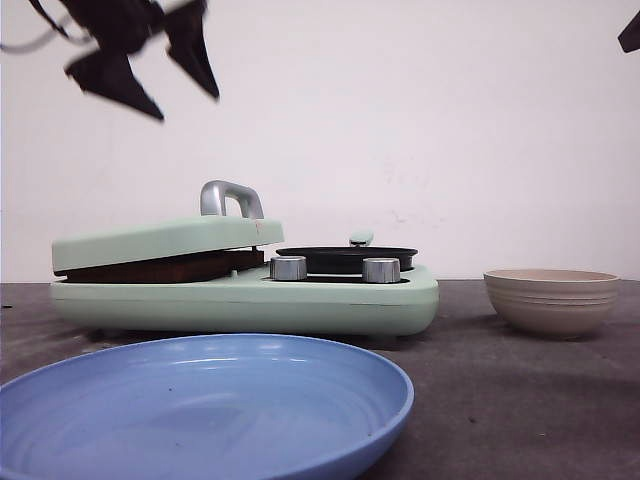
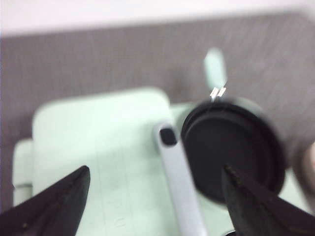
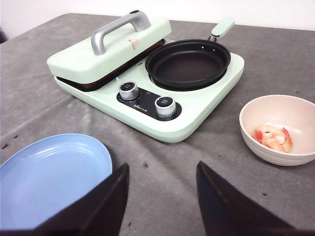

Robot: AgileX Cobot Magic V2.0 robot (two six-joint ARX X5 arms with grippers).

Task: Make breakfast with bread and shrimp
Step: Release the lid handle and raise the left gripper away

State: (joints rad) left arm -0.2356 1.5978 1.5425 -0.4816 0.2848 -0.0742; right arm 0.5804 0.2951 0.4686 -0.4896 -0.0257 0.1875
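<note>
A mint-green breakfast maker is set mid-table, its hinged lid lowered over a dark brown baking plate, with a black frying pan beside the lid. Shrimp are held in a beige bowl near the right edge; a blue plate is placed at the front edge. The left gripper, fingers spread, is held high above the lid; the right gripper, also spread and empty, is held apart from the shrimp.

Both hands have black, wedge-shaped, tapering fingers.
</note>
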